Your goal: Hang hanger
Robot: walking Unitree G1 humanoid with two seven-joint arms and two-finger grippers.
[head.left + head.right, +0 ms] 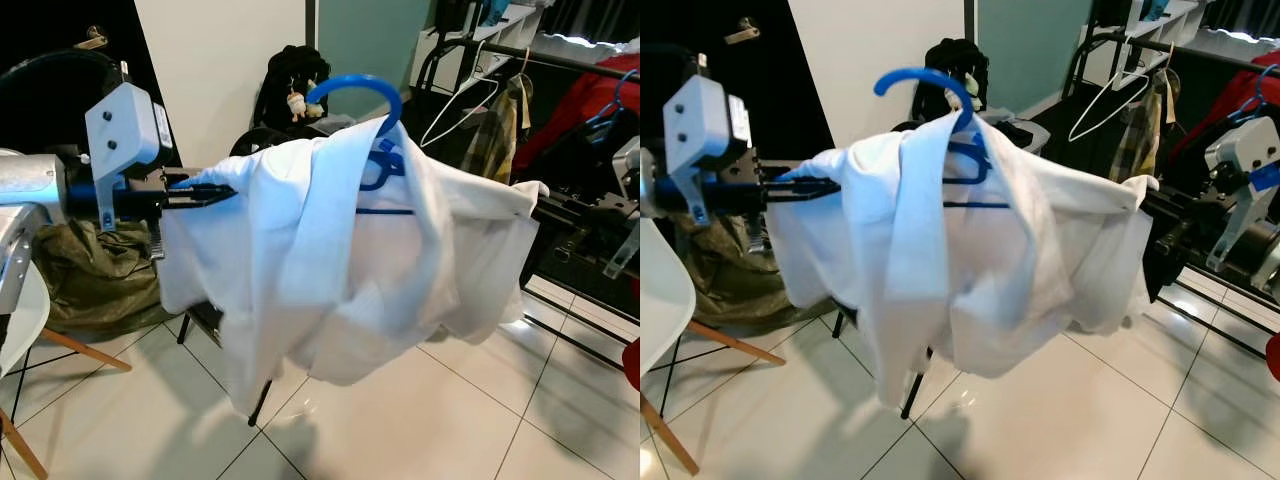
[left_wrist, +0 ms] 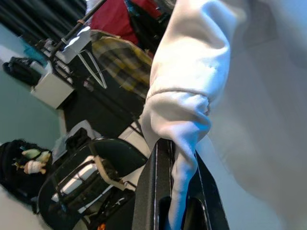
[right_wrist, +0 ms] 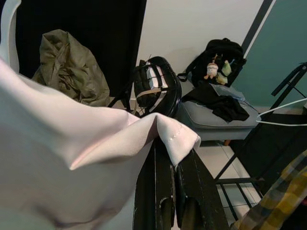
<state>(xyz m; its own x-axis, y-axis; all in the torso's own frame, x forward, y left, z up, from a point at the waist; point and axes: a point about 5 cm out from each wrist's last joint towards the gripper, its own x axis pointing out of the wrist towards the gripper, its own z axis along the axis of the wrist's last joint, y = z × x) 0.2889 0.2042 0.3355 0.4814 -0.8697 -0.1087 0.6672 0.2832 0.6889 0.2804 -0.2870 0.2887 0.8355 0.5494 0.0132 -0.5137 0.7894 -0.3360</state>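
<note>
Left end effector (image 1: 215,192) of mine clamped on white shirt (image 1: 330,260) at one shoulder, right end effector (image 3: 175,167) pinching the other edge, blue hanger (image 1: 365,110) inside the collar, hook up, long axis running between my arms, clothes rail (image 1: 560,58) beyond.

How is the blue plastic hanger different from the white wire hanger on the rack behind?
The blue plastic hanger is thick, carries a white shirt and is held up between both grippers. The white wire hanger is thin, bare and hangs on the black rail. Both have curved hooks.
</note>
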